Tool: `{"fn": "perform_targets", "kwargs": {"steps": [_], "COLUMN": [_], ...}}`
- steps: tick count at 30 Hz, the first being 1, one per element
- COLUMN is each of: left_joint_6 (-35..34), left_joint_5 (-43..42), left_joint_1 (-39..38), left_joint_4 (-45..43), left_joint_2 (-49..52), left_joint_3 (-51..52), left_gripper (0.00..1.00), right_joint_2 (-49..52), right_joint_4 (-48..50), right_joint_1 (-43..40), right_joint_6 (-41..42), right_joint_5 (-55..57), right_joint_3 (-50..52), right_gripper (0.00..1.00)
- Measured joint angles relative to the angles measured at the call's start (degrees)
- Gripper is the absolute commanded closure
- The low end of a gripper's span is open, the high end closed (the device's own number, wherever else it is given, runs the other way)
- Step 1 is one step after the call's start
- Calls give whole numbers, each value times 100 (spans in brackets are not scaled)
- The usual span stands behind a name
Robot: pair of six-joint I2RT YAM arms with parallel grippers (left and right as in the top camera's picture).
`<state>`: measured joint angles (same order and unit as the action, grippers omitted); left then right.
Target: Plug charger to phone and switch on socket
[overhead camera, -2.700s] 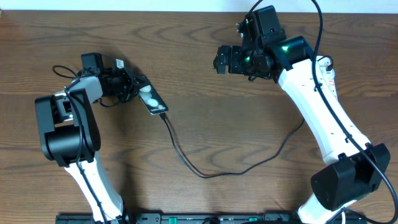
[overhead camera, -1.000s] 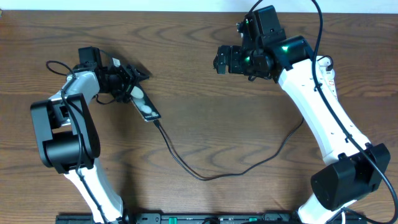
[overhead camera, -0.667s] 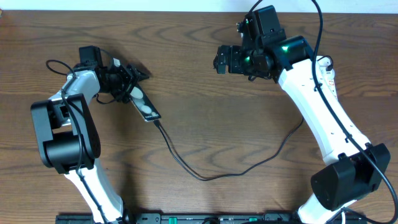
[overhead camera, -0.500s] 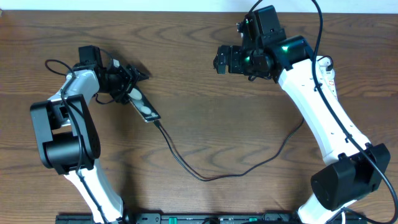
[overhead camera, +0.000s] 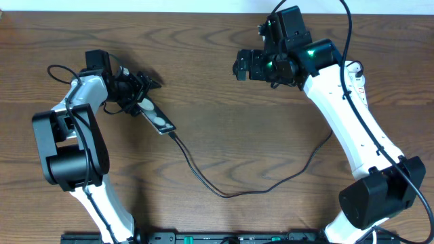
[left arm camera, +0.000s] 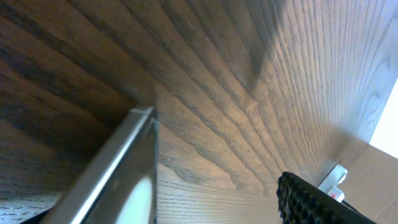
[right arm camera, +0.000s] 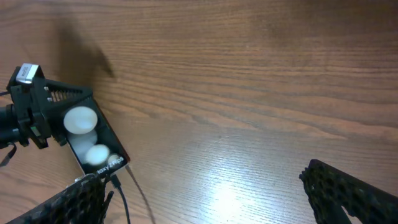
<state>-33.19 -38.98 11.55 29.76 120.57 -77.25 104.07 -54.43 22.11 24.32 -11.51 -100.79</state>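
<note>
**Left jaws letting go of the phone**

The jaws of my left gripper (overhead camera: 139, 95) are spreading off the phone (overhead camera: 156, 116). A moment ago they pinched it and swung it round; now it is still tilted, just off the surface (overhead camera: 217, 102), upper left, between them but loose. The charger (overhead camera: 224, 192) meets its near end (seated, as far as I can judge). That leaves the socket (overhead camera: 358, 83), a white sliver by the right arm (overhead camera: 346, 129). The right gripper (overhead camera: 241, 66) hovers, jaws wide and empty.
</note>
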Motion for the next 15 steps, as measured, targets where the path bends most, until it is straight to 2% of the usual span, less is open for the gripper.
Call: {"fn": "perform_targets", "kwargs": {"steps": [15], "left_joint_6": [-2], "left_joint_5": [35], "left_joint_1": [-4], "left_joint_4": [83], "left_joint_2": [-15], "left_joint_3": [-15], "left_gripper": [16], "right_joint_2": [0], "right_joint_4": [-2], "right_joint_1": [0], "right_joint_6": [0], "right_joint_5": [0], "right_joint_3": [0], "right_gripper": [1]}}
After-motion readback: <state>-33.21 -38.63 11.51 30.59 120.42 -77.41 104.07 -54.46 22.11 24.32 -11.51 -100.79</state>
